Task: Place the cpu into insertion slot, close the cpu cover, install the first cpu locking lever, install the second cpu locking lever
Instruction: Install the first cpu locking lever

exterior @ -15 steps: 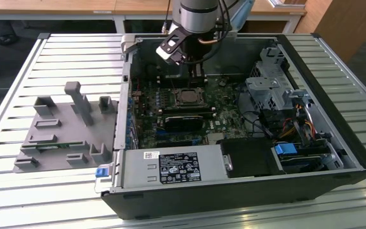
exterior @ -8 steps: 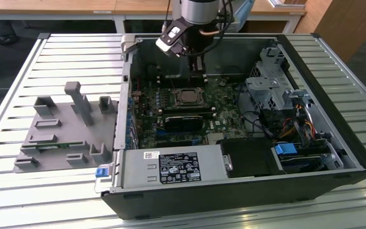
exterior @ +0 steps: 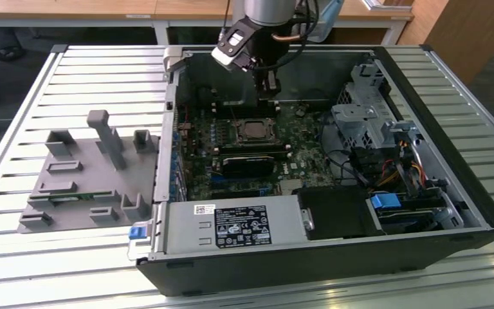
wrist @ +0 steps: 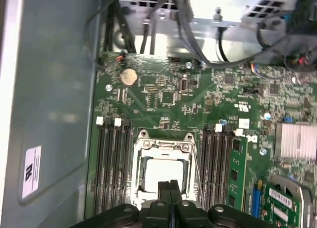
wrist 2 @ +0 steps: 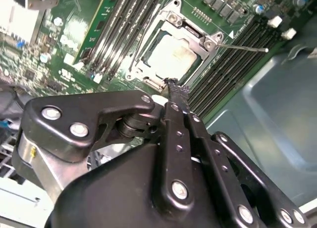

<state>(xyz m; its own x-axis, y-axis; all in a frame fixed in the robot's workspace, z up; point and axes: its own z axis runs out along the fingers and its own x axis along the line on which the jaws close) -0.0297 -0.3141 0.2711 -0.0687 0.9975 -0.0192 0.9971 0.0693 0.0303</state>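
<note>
- Hovering just above the socket area, the gripper [wrist 2: 173, 87] has its two black fingers pressed together with nothing between them; in the first wrist view its tips [wrist: 170, 186] overlap the near edge of the socket.
- the cpu [wrist 2: 173, 57] lies flat inside the insertion slot [wrist 2: 134, 69], its dull silver top showing through the window.
- the cpu cover [wrist 2: 195, 35] looks lowered over the chip, its frame sitting around the cpu's edges.
- One thin wire locking lever [wrist 2: 242, 48] sticks out sideways over the memory slots [wrist 2: 223, 65], so it looks unlatched. I can't tell the state of the other lever.
- In the exterior view the gripper [exterior: 269, 95] hangs inside the open computer case [exterior: 419, 212], behind the cpu [exterior: 253, 132].
- Handling judgement, cpu: light, thin, stiff, smooth on top, likely fragile underneath. It is best held by opposite edges only, but it is seated now, so no grip is needed.
- Handling judgement, cover: stiff thin sheet metal, probably hinged. Press on the frame, not on the chip.
- Handling judgement, lever: thin, springy, slippery wire that probably slides off the fingers. Best contact is near its free end, pushing with closed tips rather than pinching.
</note>
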